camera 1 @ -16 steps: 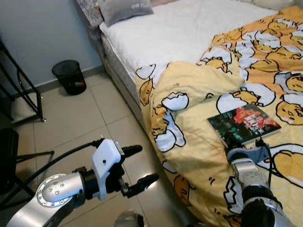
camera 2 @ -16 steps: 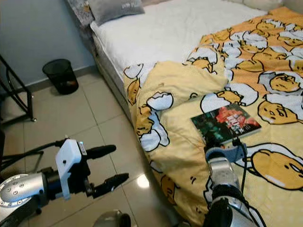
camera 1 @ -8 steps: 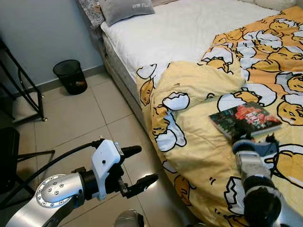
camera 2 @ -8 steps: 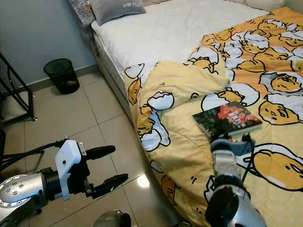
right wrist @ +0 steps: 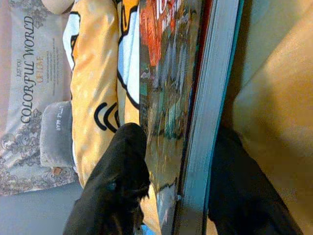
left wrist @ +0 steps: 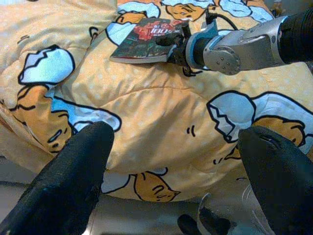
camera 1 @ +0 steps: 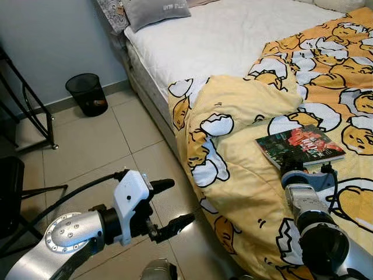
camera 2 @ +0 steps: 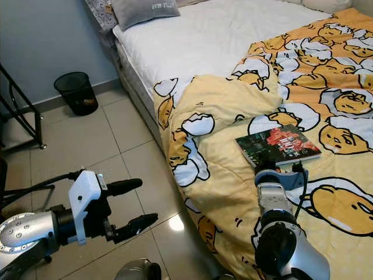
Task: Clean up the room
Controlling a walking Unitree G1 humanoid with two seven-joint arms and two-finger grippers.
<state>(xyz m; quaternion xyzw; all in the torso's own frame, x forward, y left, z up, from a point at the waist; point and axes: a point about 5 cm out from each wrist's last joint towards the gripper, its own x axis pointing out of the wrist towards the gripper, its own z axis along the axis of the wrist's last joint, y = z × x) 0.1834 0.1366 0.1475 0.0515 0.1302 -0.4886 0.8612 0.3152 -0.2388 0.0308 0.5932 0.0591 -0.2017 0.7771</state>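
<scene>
Black-fingered right gripper (right wrist: 176,188), lower right, straddles the thin glossy paperback book (camera 1: 300,146), jaws apart around it; not yet lifted.

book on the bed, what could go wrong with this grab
The right gripper straddles only the near edge of the book, one finger on the cover and one beneath, so the book may tip or slip out when lifted. The lower finger could also snag the soft blanket and drag it along.
</scene>
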